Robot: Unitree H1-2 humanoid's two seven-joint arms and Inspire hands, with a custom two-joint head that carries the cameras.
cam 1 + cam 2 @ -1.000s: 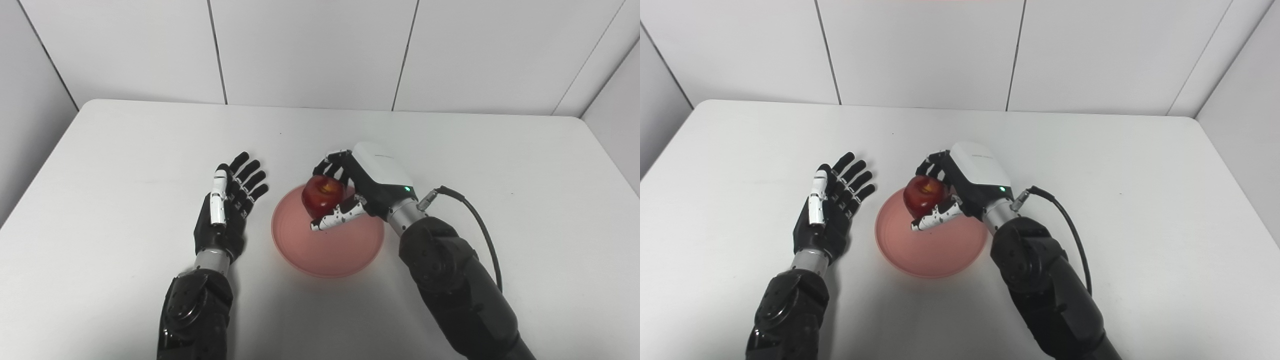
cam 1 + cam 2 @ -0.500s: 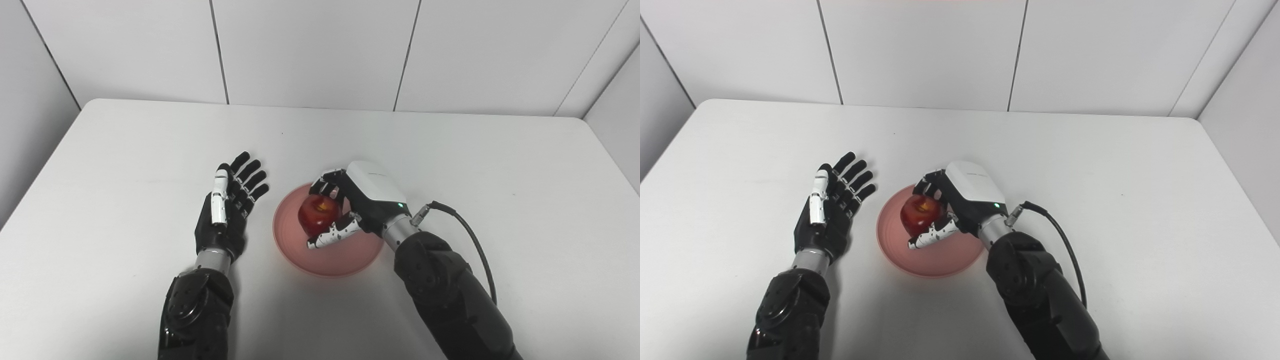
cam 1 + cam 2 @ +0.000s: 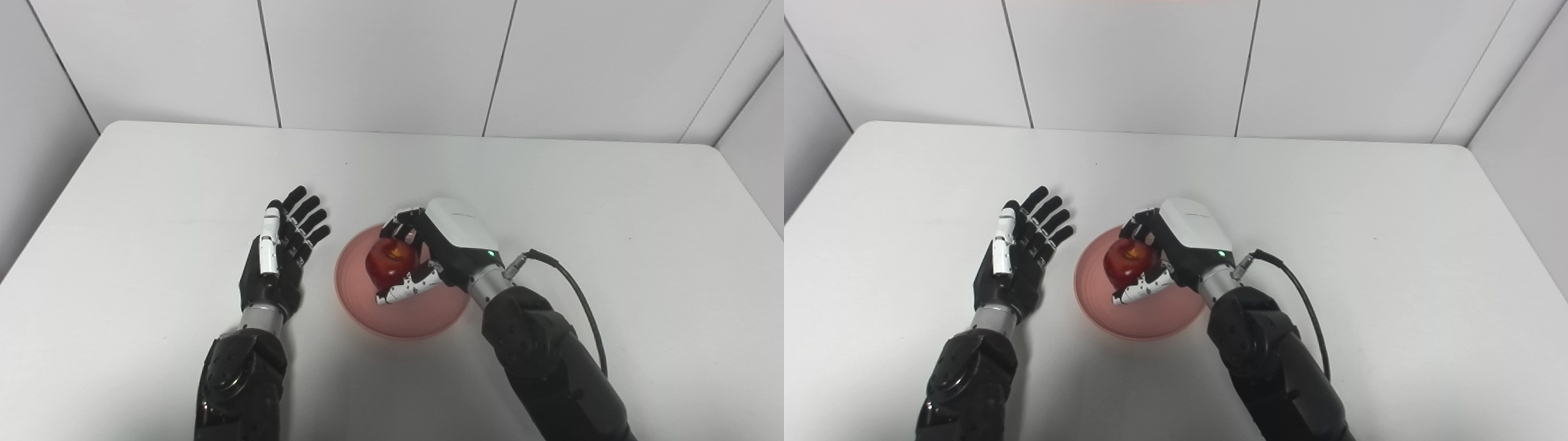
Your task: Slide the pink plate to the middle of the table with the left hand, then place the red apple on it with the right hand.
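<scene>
The pink plate (image 3: 398,315) lies near the middle of the white table, toward the front. My right hand (image 3: 441,248) is over the plate, shut on the red apple (image 3: 389,261), with its fingers behind the fruit and the thumb in front. The apple sits low inside the plate; whether it touches the plate I cannot tell. To the left of the plate my left hand (image 3: 278,257) rests open with its fingers spread, a small gap from the rim and holding nothing. In the right eye view the apple (image 3: 1126,262) and the plate (image 3: 1139,321) look the same.
The white table (image 3: 153,184) ends at a panelled wall behind and at walls close on both sides. A black cable (image 3: 582,300) loops from the right wrist over the table on the right.
My right hand has come down and toward me with the apple, from above the plate's far rim into the plate. Over the last half second it hardly moved. The left hand stayed still.
</scene>
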